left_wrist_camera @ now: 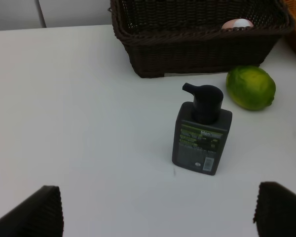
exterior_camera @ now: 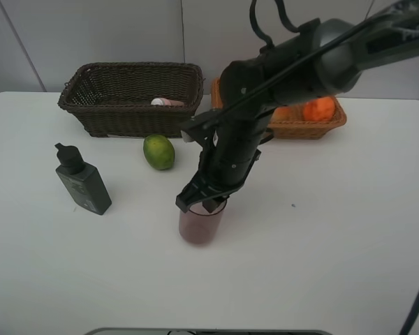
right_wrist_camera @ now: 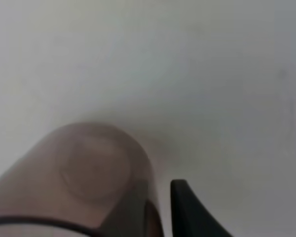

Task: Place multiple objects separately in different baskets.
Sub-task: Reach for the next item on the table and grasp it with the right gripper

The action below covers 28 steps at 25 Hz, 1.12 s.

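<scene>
In the high view your right gripper (exterior_camera: 204,202) reaches across the middle of the white table (exterior_camera: 335,237) and sits on the rim of the translucent mauve cup (exterior_camera: 198,226), which stands upright near the table's centre. The green citrus (exterior_camera: 158,151) lies just in front of the dark brown basket (exterior_camera: 126,120), and the dark grey-green bottle (exterior_camera: 84,184) stands well to the left of the cup. The pink white-capped bottle (exterior_camera: 166,102) lies inside the dark brown basket; the orange (exterior_camera: 318,108) rests in the light orange-tan basket (exterior_camera: 314,128), partly behind your arm. In the left wrist view your left gripper (left_wrist_camera: 158,215) stands spread wide with nothing between its fingers (left_wrist_camera: 32,213), above bare table short of the dark grey-green bottle (left_wrist_camera: 201,134); the green citrus (left_wrist_camera: 250,87) and the dark brown basket (left_wrist_camera: 197,52) lie beyond. In the right wrist view, blurred and close, your right gripper (right_wrist_camera: 160,210) is pinched on the wall of the translucent mauve cup (right_wrist_camera: 79,173), one finger inside, one outside.
</scene>
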{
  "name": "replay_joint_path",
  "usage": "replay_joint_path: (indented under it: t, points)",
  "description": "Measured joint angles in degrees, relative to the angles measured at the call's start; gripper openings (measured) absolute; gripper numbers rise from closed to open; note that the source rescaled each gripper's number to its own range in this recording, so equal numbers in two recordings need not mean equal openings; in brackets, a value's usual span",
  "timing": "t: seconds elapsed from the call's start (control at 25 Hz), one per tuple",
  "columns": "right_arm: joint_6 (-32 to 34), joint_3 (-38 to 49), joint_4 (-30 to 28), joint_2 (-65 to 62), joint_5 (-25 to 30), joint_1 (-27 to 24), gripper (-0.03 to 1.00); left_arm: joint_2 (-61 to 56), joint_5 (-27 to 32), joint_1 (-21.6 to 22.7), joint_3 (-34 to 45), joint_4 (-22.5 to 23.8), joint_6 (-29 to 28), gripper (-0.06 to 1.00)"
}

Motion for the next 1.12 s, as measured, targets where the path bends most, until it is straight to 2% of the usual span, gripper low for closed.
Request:
replay_joint_path:
  t: [0.84,0.96,1.08,1.12]
  points:
    - [0.00,0.11,0.45,-1.12,-0.57,0.00,0.01,0.00,0.00,0.00,0.00,0.00,0.00,0.99]
    - [0.10,0.11,0.55,-1.12,-0.89,0.00,0.15,0.00,0.00,0.00,0.00,0.00,0.00,0.99]
    - [0.18,0.11,0.56,-1.12,-0.89,0.00,0.45,0.00,0.00,0.00,0.00,0.00,0.00,0.99]
    - [0.18,0.22,0.56,-1.12,-0.95,0.00,0.50,0.00,0.00,0.00,0.00,0.00,0.00,0.99]
